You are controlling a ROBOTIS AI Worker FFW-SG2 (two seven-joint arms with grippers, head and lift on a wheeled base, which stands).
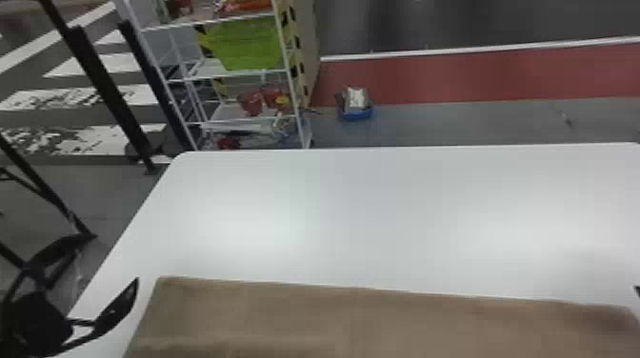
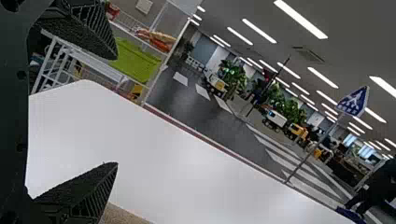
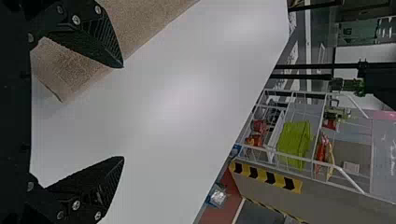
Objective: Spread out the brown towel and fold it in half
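My left gripper (image 1: 116,258) stands open over the table's left edge in the head view, left of the brown towel (image 1: 381,321) and apart from it. Just the tip of my right gripper (image 1: 637,290) enters at the right edge, near the towel's right corner. The towel lies flat along the near side, its far edge fairly straight, with a faint ridge at lower left. In the left wrist view the open left gripper (image 2: 116,110) has nothing between its fingers; a bit of towel (image 2: 123,215) lies beyond one finger. The right gripper (image 3: 122,112) is open and empty, one finger overlapping the towel (image 3: 140,23).
The white table (image 1: 357,214) stretches beyond the towel. Past its far left side stands a white wire rack (image 1: 238,76) with a green bin (image 1: 247,45). A blue container (image 1: 356,113) sits on the floor behind the table, and black posts (image 1: 109,95) rise at the left.
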